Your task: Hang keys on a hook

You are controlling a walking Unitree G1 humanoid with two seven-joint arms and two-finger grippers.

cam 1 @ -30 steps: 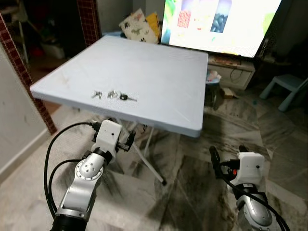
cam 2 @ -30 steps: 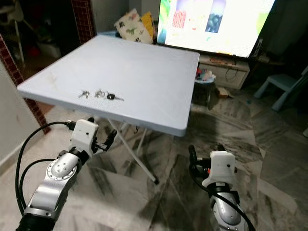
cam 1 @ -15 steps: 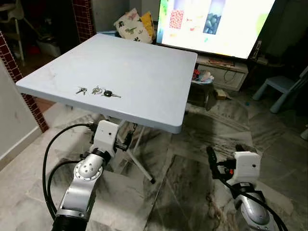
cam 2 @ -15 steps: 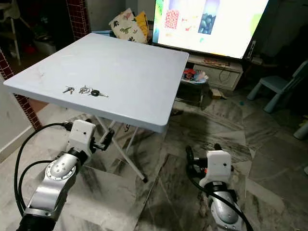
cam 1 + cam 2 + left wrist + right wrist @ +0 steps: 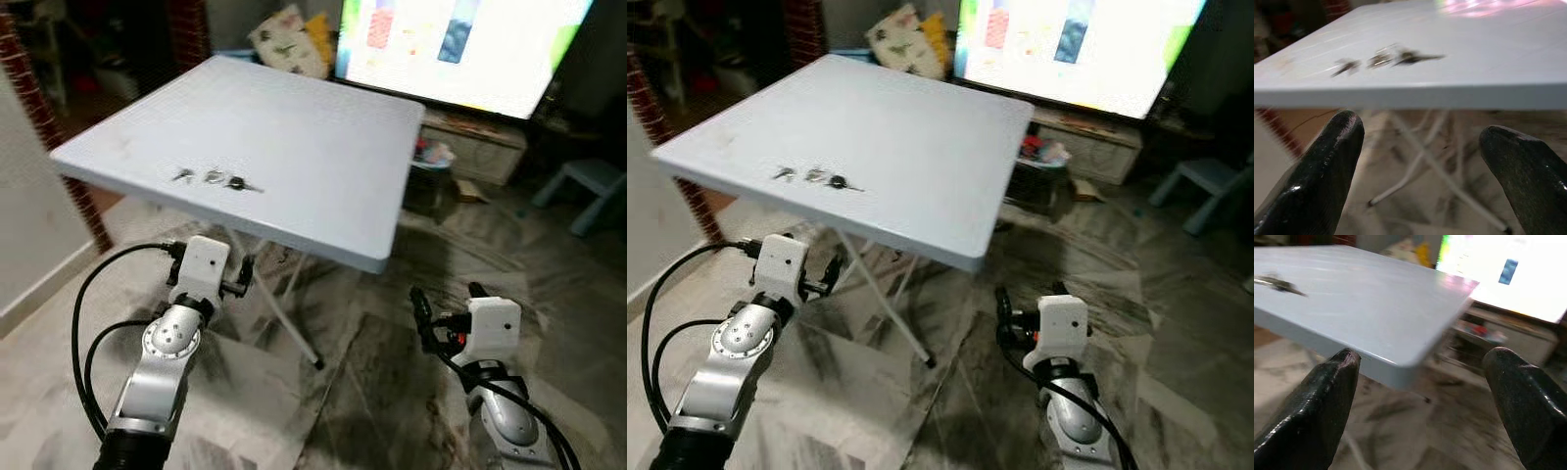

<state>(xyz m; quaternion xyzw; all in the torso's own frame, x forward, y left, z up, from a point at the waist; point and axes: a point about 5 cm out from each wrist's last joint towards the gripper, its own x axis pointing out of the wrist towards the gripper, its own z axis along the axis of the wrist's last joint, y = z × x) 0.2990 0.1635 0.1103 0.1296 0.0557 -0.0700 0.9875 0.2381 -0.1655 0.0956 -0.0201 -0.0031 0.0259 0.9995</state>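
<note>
Near the left front edge of the white folding table [image 5: 294, 137], the keys [image 5: 216, 179] are lying flat on the tabletop in a short row of small metal pieces, the rightmost one having a dark head. Nothing is touching them. From the left wrist view the keys [image 5: 1386, 56] are sitting a little back from the table's near edge, blurred.

Just in front of that near edge, the left gripper [image 5: 238, 276] is hovering a little above the tabletop level. Its two black fingers [image 5: 1322, 171] are standing wide apart with nothing between them, pointing toward the table edge. A black cable [image 5: 88, 313] is looping out from the left arm's wrist.

To the right of the table, the right gripper [image 5: 446, 308] is hanging high over the marbled floor [image 5: 372, 392], well apart from the keys. Its fingers [image 5: 1312, 406] are likewise spread wide and holding nothing; the right wrist view is showing the table's rounded front corner [image 5: 1405, 367] between them.

Behind the table, a large lit screen [image 5: 460, 49] is standing on a low cabinet [image 5: 480, 147], with patterned cushions [image 5: 289, 39] beside it at the table's far edge. A pale blue stool [image 5: 588, 186] is sitting on the floor to the right of the cabinet. A red brick column [image 5: 39, 108] is rising to the left of the table.
</note>
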